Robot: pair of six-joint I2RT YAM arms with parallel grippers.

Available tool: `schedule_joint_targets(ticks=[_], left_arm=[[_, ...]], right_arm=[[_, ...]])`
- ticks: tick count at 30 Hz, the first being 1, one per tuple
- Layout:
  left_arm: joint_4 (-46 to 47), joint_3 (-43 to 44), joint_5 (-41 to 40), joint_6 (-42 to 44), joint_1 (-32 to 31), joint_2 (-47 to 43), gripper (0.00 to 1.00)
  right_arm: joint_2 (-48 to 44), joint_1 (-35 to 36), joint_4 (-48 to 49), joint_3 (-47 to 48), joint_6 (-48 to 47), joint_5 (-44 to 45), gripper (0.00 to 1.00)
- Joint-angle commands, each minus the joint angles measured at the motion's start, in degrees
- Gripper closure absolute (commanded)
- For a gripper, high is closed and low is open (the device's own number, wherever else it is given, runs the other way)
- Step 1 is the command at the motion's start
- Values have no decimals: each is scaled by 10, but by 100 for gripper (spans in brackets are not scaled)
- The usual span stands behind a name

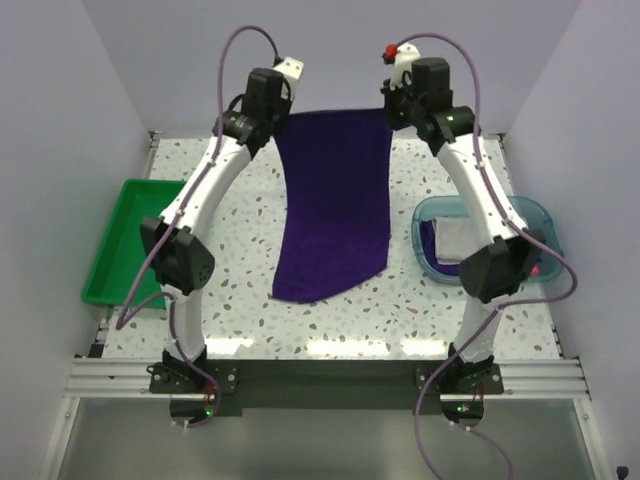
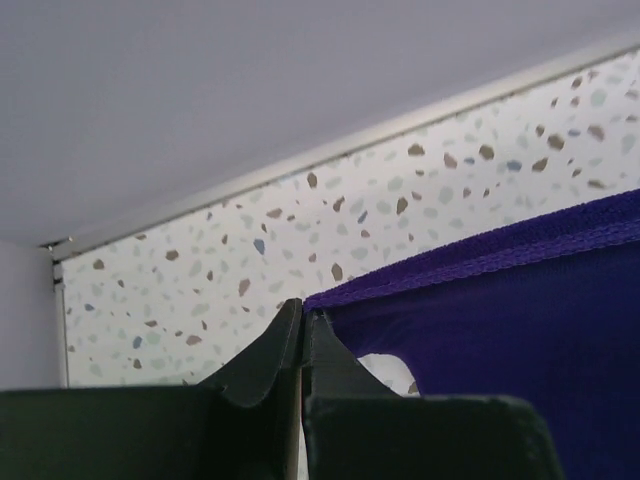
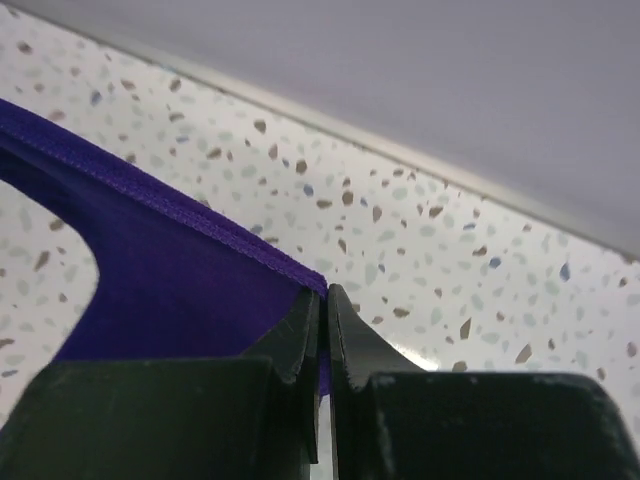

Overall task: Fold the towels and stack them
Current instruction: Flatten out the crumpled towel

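Now my left gripper point(image 2: 302, 314) and right gripper point(image 3: 325, 297) pinch the purple towel point(image 1: 335, 200) by its far corners, its long way running toward me.

Pale lavender walls point(image 1: 340, 50) on three sides; speckled terrazzo tabletop point(image 1: 240, 290); aluminium rail point(image 1: 110, 378) along near edge; even light.

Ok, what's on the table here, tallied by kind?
purple towel: 1
green bin: 1
teal tray: 1
pale towel, in that tray: 1
Total: 4. Other cloth in the tray is too hidden to count.
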Motion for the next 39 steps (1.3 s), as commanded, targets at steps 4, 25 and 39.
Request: schedule_joint_targets(ticks=[4,25,39], left_arm=[[48,-33,-34,15,0,-207,100],[-33,-90,66,-3,-101,-528,100],[-34,-65,8,-51,22,-217,100]], right_arm=[[-184,-6,81,-34,-34,-27,100],[-487,-6,-53,-70,-83,-168,100],[-239,-7,46,-117,-27,1,100]])
